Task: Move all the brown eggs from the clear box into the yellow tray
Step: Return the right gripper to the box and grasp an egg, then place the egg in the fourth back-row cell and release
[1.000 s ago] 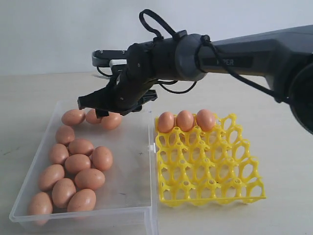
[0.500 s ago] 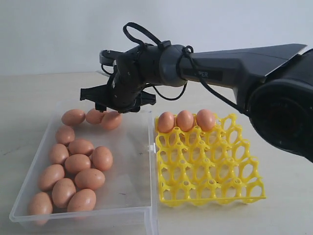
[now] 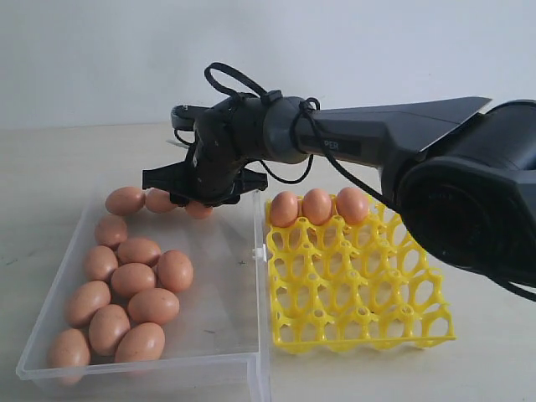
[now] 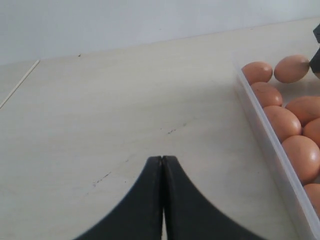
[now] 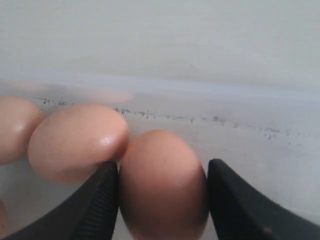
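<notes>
Jaws apart, the right gripper (image 5: 163, 172) straddles a brown oval egg (image 5: 161, 200) at the clear plastic box (image 3: 222, 289)'s far edge. Another egg (image 5: 75, 142) crowds it.

Soft, even light is filling every view, casting only faint shadows. A small glare spot is showing on one brown egg (image 5: 77, 142).

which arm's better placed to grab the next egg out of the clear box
Right: the right gripper has its jaws either side of a brown egg in the clear box; the left gripper sits shut over the table outside it.
</notes>
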`<state>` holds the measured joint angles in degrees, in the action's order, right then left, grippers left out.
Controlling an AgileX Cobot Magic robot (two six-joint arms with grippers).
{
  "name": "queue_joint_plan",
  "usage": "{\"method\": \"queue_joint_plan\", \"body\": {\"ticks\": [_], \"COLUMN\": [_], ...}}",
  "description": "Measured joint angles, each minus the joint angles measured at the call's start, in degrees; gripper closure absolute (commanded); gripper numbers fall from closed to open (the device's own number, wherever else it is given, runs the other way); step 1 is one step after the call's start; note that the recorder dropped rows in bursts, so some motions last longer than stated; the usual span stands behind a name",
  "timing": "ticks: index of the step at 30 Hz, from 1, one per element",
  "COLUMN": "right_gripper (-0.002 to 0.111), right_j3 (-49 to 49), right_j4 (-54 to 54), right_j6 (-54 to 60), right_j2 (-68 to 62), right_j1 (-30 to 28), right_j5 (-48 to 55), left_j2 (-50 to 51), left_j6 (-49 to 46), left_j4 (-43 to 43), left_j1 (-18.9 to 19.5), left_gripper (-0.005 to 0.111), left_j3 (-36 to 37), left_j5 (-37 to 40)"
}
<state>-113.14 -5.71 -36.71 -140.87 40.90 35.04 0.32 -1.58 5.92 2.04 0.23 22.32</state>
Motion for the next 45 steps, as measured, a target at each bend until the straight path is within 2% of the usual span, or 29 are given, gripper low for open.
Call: {"method": "queue_joint_plan", "body": {"ticks": [1,2,7,9,17,23,27,36,45], "right_gripper": [0.103,0.108,0.108,0.108,0.108,0.108,0.108,0.108,0.108], "right_j3": [0.0,0.0,-0.1,2.7,26.3,43.7,53.6,67.2,69.5], "right_j4": [0.0,0.0,0.0,0.0,0.4,10.9,16.4,22.6,25.2], "right_j6": [0.3,1.2,8.2,12.0,22.8,39.9,47.0,49.9,50.1], "right_j2": [0.0,-0.1,0.8,3.9,22.2,31.0,35.7,39.3,39.5], "right_j1": [0.0,0.0,0.0,0.1,-0.3,-4.9,-8.1,-15.7,-20.6], "right_j5": [0.0,0.0,1.5,-2.3,-29.6,-39.9,-45.1,-50.5,-51.7], "left_j2": [0.0,0.0,0.0,0.0,0.0,0.0,0.0,0.0,0.0], "left_j6": [0.0,0.0,0.0,0.0,0.0,0.0,0.0,0.0,0.0], "left_j4": [0.0,0.0,0.0,0.0,0.0,0.0,0.0,0.0,0.0], "left_j1": [0.0,0.0,0.0,0.0,0.0,0.0,0.0,0.0,0.0], "left_gripper": [0.107,0.107,0.107,0.107,0.107,0.107,0.107,0.107,0.107], "left_j3": [0.0,0.0,0.0,0.0,0.0,0.0,0.0,0.0,0.0], "left_j5": [0.0,0.0,0.0,0.0,0.0,0.0,0.0,0.0,0.0]}}
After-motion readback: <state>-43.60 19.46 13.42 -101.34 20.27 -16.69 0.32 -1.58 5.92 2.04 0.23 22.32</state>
